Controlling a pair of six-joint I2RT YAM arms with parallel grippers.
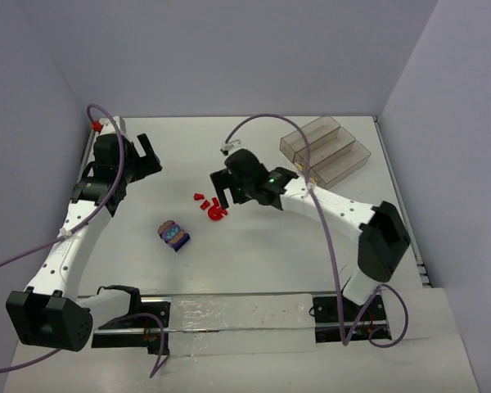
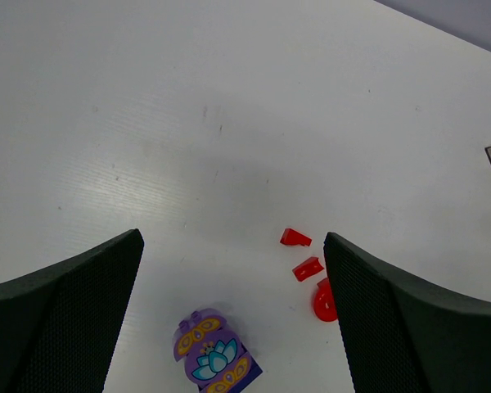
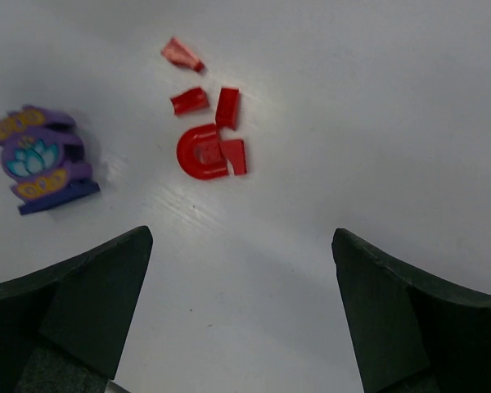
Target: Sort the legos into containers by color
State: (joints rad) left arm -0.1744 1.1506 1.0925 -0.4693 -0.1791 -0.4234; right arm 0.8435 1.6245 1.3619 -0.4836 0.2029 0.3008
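The red legos (image 1: 210,206) lie in a small loose cluster mid-table. The purple piece (image 1: 174,236) lies apart from them, nearer the arm bases and to the left. The right gripper (image 1: 222,192) hangs just beside the red cluster on its far side, jaws spread and empty. The left gripper (image 1: 143,157) is well off at the far left, also spread wide with nothing between its fingers. The three-compartment tray (image 1: 326,149) stands at the far right of the white table (image 1: 262,262).

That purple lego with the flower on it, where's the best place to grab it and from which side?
Probably straight down from above: the purple lego lies flat, flower face up. Pinch its two side edges, since the top end is rounded and could slip.
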